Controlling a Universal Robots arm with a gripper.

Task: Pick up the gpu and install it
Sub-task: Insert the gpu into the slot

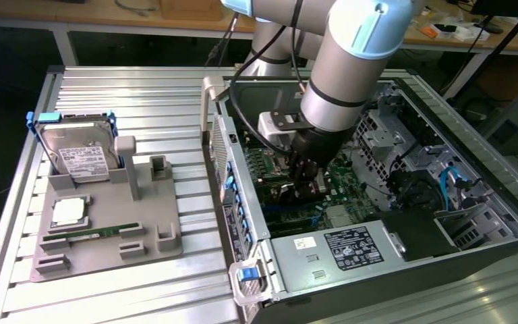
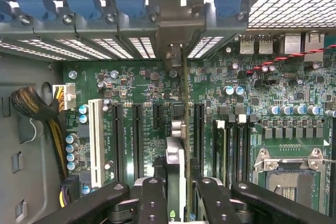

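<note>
We find the pincer (image 2: 177, 171) clamped on the gpu (image 2: 177, 150), held edge-on over the motherboard (image 2: 136, 85) slots inside the computer case (image 1: 286, 266). Installation is in hand; seating, we judge, demands square alignment with a slot.

Exterior view: set high, off the arm, angled down over the table (image 1: 106, 88) and the open computer case (image 1: 226, 145), at middling distance.
Wrist view: close, facing along the pincer (image 2: 177, 174) onto the motherboard (image 2: 131, 77).
Shared: case interior.
</note>
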